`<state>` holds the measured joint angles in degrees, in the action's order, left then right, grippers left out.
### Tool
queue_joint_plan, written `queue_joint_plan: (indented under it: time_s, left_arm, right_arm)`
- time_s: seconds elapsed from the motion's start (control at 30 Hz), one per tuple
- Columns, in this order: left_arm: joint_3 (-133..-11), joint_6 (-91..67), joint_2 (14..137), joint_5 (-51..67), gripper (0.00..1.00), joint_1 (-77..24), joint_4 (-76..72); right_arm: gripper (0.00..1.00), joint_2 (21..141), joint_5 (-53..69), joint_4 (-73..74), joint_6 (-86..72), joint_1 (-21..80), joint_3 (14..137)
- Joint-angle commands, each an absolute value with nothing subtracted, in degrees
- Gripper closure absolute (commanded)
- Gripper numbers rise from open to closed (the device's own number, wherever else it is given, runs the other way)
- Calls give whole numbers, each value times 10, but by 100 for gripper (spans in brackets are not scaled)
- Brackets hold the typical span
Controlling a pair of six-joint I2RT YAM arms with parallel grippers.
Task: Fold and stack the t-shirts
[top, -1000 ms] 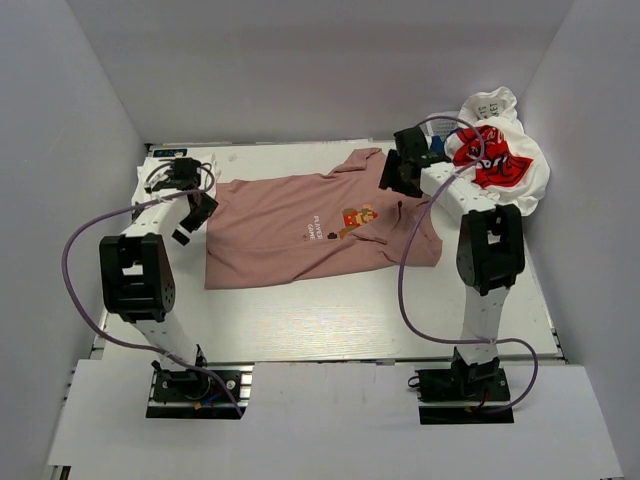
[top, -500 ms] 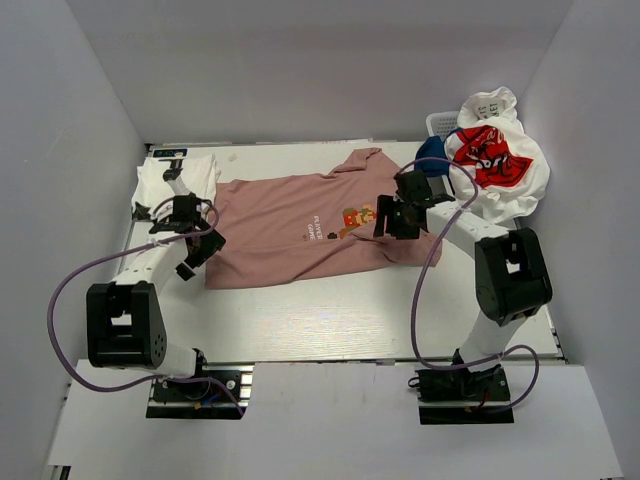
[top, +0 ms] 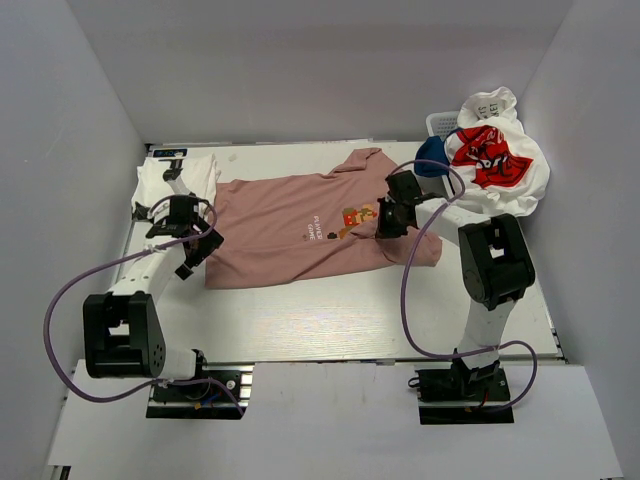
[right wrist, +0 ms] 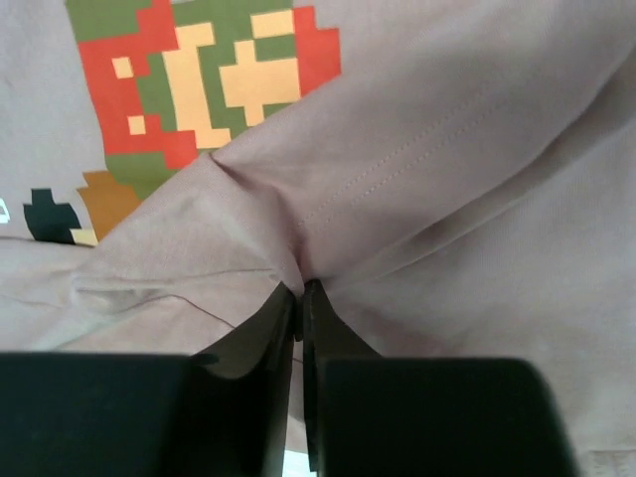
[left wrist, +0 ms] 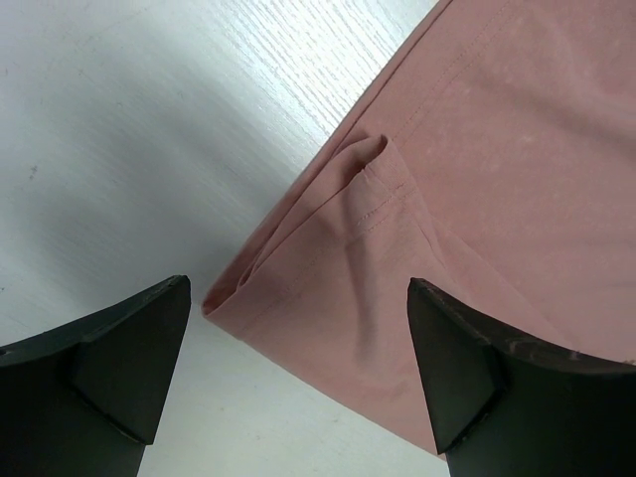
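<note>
Now clamped, right hand (right wrist: 300, 298) pinching pink t-shirt (top: 290, 225), left hand (left wrist: 298, 343) still spread

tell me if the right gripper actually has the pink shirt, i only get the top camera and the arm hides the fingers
Observer: Yes. In the right wrist view the right gripper is shut on a pinched ridge of the pink t-shirt, just below the pixel-figure print.
Operator: ok and the left one, gripping anything
Observer: No. The left wrist view shows the left gripper wide open, its fingers either side of a folded corner of the same shirt.
</note>
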<state>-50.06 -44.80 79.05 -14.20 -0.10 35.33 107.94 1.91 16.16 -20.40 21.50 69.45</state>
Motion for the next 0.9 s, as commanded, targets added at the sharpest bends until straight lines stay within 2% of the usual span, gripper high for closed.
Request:
queue_joint_plan:
  time_s: [0.0,0.07,0.37,0.4,0.47,0.5,0.57,0.6,0.63,0.67,0.87]
  left_arm:
    - [-498,-444,764,-153,0,3,351]
    - [-498,-444,764,-159,0,3,351]
    - [-511,-433,772,-171,0,3,352]
    - [-518,-433,777,-176,0,3,352]
    - [-525,-433,782,-176,0,3,359]
    - [-525,-433,782,-181,0,3,364]
    - [-530,-433,782,-181,0,3,364]
    - [-530,-433,782,-181,0,3,364]
    - [-530,-433,782,-181,0,3,364]
    - [-530,-433,782,-175,0,3,364]
    - [-535,-418,798,-116,0,-4,324]
  right_arm:
    - [95,1074,14,144,-204,222,727]
    - [100,1073,3,153,-193,225,740]
    - [100,1177,-47,223,-176,247,923]
    - [93,1199,-52,235,-179,247,981]
    - [70,1234,-78,291,-186,248,1025]
    - [50,1249,-85,300,-189,249,1078]
    - [40,1256,-97,321,-180,248,1101]
    - [24,1239,-97,320,-180,248,1099]
    - [22,1230,-99,309,-177,248,1092]
    - [12,1217,-99,305,-178,246,1062]
    - [10,1039,-121,231,-235,233,798]
